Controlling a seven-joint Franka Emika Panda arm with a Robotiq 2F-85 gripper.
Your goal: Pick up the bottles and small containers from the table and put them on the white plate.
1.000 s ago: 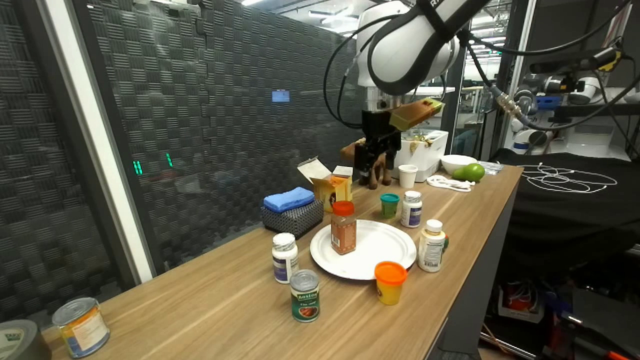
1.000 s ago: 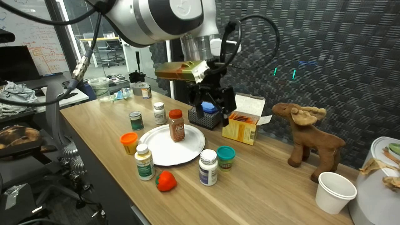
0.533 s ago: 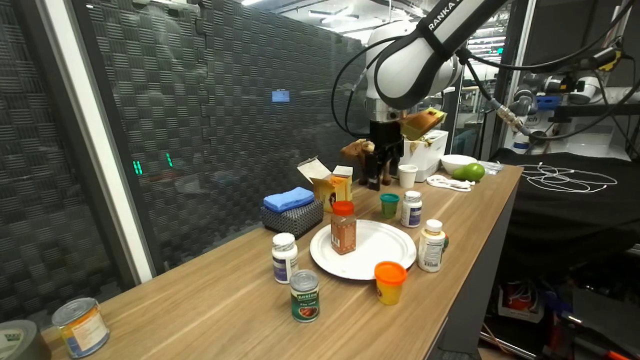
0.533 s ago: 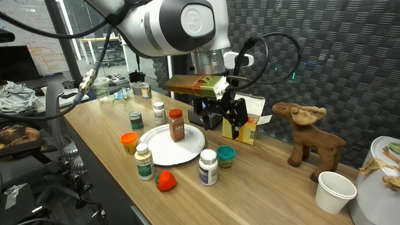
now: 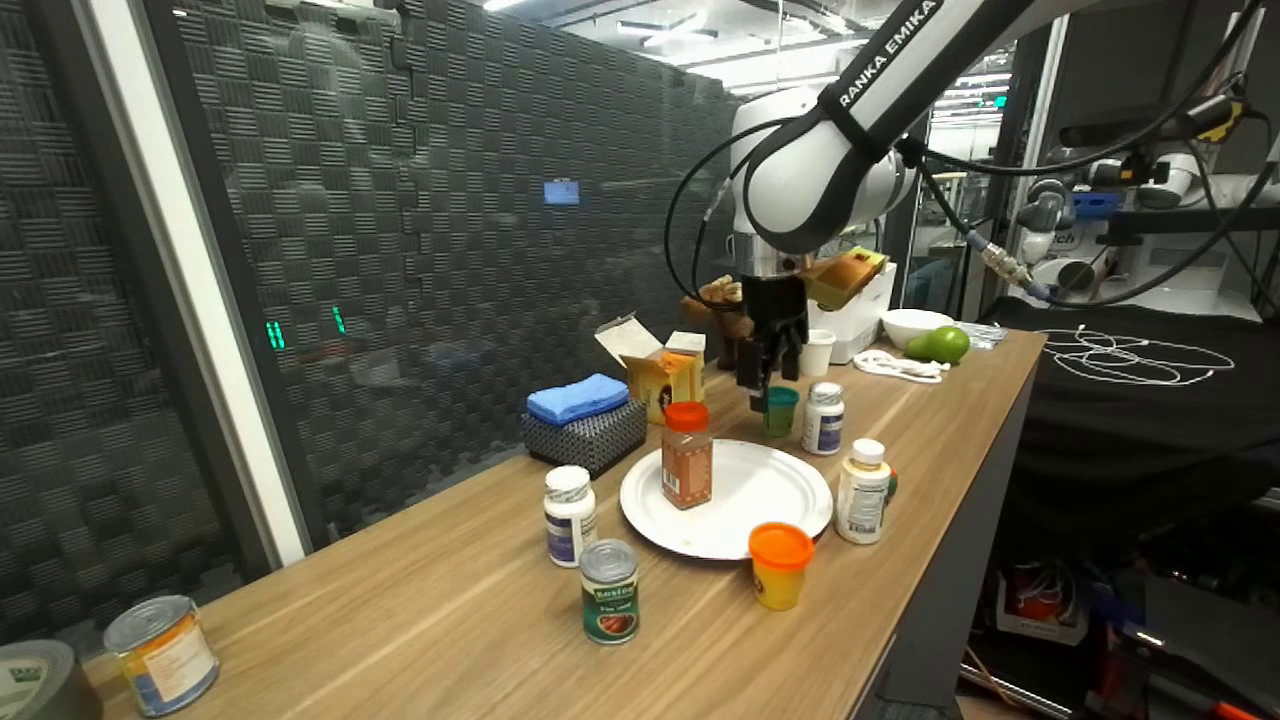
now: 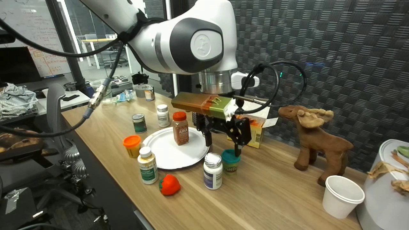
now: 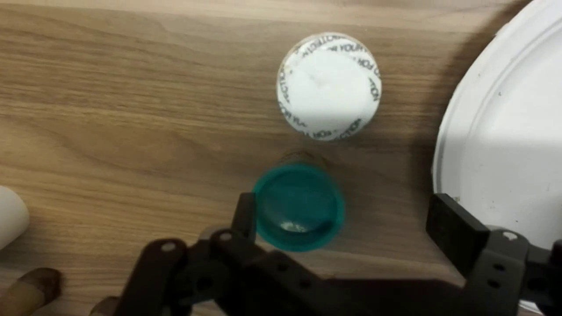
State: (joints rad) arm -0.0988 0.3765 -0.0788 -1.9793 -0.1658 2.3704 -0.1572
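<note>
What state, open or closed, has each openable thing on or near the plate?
Black two-fingered claw: open
Red-capped reddish-brown bottle: closed
Round teal-lidded green tub: closed
Round orange-lidded yellow tub: closed
White plastic bottle with green label: closed
Purple-labelled white bottle, beside green tub: closed
Second purple-labelled white bottle, beside metal can: closed
Green-labelled metal can: closed
Yellow cardboard box: open
Dark patterned box: top covered, unclear

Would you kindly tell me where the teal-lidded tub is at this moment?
In an exterior view, the teal-lidded tub stands on the table, right of the white plate, just beside a white-capped bottle and slightly behind it.
</note>
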